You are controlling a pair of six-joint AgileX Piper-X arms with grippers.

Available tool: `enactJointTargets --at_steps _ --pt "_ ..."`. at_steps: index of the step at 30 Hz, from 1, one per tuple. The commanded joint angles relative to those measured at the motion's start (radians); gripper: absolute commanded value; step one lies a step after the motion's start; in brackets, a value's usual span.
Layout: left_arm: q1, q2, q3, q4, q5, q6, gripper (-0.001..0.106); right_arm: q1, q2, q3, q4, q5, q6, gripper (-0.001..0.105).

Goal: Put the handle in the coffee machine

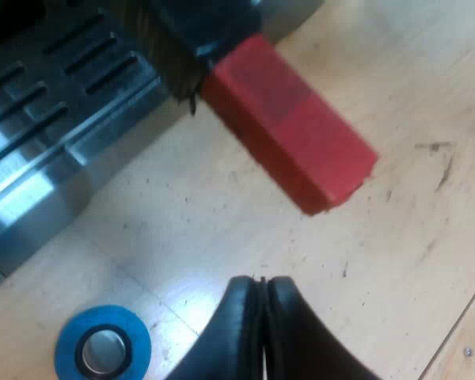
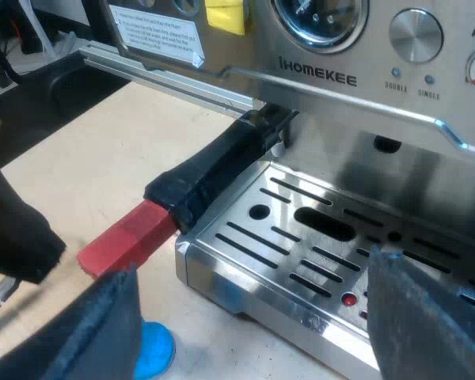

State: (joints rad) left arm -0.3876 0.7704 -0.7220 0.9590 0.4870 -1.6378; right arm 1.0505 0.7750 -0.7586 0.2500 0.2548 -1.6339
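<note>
The holder's dark handle (image 2: pixel 218 170) sticks out from under the espresso machine (image 2: pixel 324 75) at its front, over the edge of the slotted drip tray (image 2: pixel 245 273). Its red end (image 2: pixel 127 237) hangs above the wooden table. In the left wrist view the red end (image 1: pixel 289 131) lies a short way beyond my left gripper (image 1: pixel 261 281). That gripper is shut with nothing between its fingers and does not touch the handle. My right gripper (image 2: pixel 255 265) is open in front of the drip tray, holding nothing.
A blue tamper (image 1: pixel 103 352) stands on the table by the drip tray's corner (image 1: pixel 39 182), close to my left gripper. A dark arm part (image 2: pixel 16 229) sits near the red end. The machine's gauge and knob (image 2: pixel 416 36) face the right gripper.
</note>
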Motion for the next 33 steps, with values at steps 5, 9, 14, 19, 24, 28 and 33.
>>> enactJointTargets --at_steps 5,9,14,19,24,28,33 --pt "-0.004 0.094 0.018 -0.095 0.023 0.020 0.000 0.001 -0.007 -0.012 -0.004 -0.006 0.001 0.063" --pt "-0.035 0.137 0.018 -0.111 0.069 0.020 0.000 0.001 -0.007 -0.012 -0.006 -0.010 0.011 0.063" --pt "-0.107 0.148 0.015 -0.166 0.070 0.020 0.000 0.001 -0.007 -0.012 -0.004 -0.046 0.015 0.063" --pt "-0.141 0.150 -0.009 -0.247 0.070 0.020 0.000 0.001 -0.007 -0.012 0.001 -0.051 0.015 0.063" --pt "-0.148 0.180 -0.047 -0.302 0.153 0.020 0.000 0.001 -0.007 -0.012 0.001 -0.051 0.037 0.063" --pt "-0.148 0.175 -0.058 -0.272 0.145 0.020 0.000 0.001 -0.007 -0.012 0.001 -0.051 0.039 0.063" --pt "-0.131 0.129 -0.058 -0.121 0.109 0.097 0.000 0.001 -0.007 -0.012 0.001 -0.051 0.039 0.063"
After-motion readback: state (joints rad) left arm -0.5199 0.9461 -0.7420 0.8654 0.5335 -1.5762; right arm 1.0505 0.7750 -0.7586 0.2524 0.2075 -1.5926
